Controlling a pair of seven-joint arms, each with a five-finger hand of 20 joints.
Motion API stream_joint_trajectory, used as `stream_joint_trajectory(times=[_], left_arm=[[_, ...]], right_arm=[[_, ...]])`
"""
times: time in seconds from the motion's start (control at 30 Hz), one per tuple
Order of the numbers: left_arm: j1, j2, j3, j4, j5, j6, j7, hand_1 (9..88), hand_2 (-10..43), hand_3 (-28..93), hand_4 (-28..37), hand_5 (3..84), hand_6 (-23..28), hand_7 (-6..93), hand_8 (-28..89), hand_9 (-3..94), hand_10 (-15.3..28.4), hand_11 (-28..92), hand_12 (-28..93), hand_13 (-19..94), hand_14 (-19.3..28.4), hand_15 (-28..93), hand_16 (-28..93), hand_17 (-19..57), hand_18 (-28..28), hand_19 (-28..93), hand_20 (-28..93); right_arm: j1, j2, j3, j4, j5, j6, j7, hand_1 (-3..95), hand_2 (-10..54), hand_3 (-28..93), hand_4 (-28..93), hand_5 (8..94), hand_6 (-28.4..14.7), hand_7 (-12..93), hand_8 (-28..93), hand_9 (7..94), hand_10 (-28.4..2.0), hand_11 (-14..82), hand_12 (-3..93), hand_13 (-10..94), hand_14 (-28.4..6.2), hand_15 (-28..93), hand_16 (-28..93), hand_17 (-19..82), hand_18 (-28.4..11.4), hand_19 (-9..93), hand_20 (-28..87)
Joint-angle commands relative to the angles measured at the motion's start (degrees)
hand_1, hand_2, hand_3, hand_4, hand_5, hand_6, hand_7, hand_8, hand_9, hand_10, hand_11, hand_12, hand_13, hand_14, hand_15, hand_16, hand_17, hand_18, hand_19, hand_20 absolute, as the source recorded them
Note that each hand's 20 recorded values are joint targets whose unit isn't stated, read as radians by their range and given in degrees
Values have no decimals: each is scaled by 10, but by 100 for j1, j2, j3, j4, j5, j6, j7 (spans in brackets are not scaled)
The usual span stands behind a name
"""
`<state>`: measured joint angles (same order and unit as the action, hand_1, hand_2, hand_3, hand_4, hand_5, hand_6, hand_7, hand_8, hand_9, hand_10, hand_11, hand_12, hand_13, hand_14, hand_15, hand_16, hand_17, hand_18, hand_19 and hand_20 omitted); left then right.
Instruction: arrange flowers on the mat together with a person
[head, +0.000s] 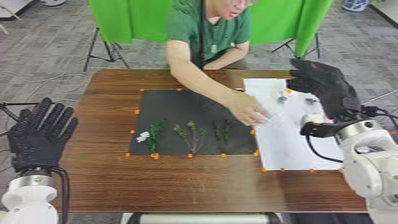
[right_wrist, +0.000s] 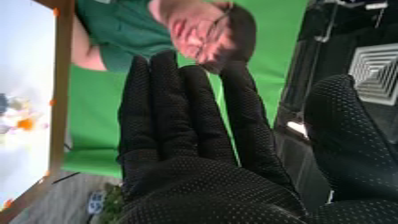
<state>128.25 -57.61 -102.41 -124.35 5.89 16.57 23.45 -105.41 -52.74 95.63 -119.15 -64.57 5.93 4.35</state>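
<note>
On the dark mat lie a white flower with green leaves, a greenish sprig and a thin dark green stem, side by side. A person's hand is over the boundary of the mat and the white sheet; whether it holds anything is unclear. My right hand is over the right part of the sheet, fingers straight; in the right wrist view the right hand is open and empty. My left hand lies left of the table, fingers straight, holding nothing.
Small flower pieces lie on the white sheet beside my right hand, with a pale bloom near the right wrist. Orange markers line the mat and sheet. The brown table reaches toward me; the person sits at its far side.
</note>
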Motion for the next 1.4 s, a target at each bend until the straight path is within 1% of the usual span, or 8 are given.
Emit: stream_joint_trajectory(times=[0.03,0.3,0.57,0.77,1.03,1.17,1.3,1.4], left_arm=[[78,-41,11,7,35,-79,36,292,120,717,-283,376,68,132,-111,337,142,199,83,256,130,297,-71,-61,131,315,118],[65,-10,22,12,9,-103,47,291,119,717,-283,375,67,131,-111,338,141,198,84,256,130,296,-71,-60,131,314,119],[-19,28,23,41,5,-120,-14,291,118,718,-283,375,67,132,-110,338,141,197,84,257,130,297,-70,-60,131,313,119],[-19,47,9,33,8,-135,-49,290,117,718,-283,375,67,132,-110,338,141,197,84,257,130,297,-70,-60,131,312,120],[-1,54,11,28,1,-149,-42,290,116,719,-283,375,67,132,-110,338,141,196,85,258,130,296,-69,-60,132,312,120],[-4,55,27,36,8,-190,-54,291,115,718,-283,375,67,131,-110,338,141,196,85,258,130,295,-69,-59,131,311,120],[8,46,27,24,8,-194,-12,290,114,719,-283,375,67,130,-110,339,141,195,85,258,130,294,-69,-60,132,312,121],[32,33,37,17,-28,-184,11,289,115,715,-283,376,67,130,-110,339,141,194,85,258,130,293,-69,-60,132,311,121]], right_arm=[[-169,-88,86,-124,46,69,-119,249,138,693,-242,462,-37,129,-100,469,-169,65,173,395,-151,267,201,188,-160,448,186],[-375,-133,271,-201,183,-1,-169,243,140,691,-240,461,-39,127,-98,466,-172,64,172,400,-152,271,200,194,-161,467,193],[-500,-142,377,-252,303,-19,-238,242,141,692,-239,463,-41,128,-97,471,-173,67,172,407,-153,279,198,194,-162,472,193],[-560,-161,417,-278,314,-80,-227,242,142,692,-239,465,-41,129,-97,472,-173,68,171,408,-153,281,196,194,-162,473,193],[-606,-153,460,-282,318,-41,-244,242,143,692,-238,466,-41,129,-98,473,-173,68,171,409,-153,283,195,194,-163,474,194],[-593,-51,410,-279,355,263,-272,241,143,693,-238,462,-42,128,-98,469,-172,67,171,409,-152,284,196,194,-163,475,194],[-642,38,373,-313,430,725,-397,236,144,694,-238,449,-45,128,-97,461,-175,68,174,408,-153,287,198,189,-167,468,190],[-667,90,361,-353,238,991,-180,230,147,693,-239,447,-46,128,-96,459,-176,68,174,407,-153,287,197,186,-169,458,184]])
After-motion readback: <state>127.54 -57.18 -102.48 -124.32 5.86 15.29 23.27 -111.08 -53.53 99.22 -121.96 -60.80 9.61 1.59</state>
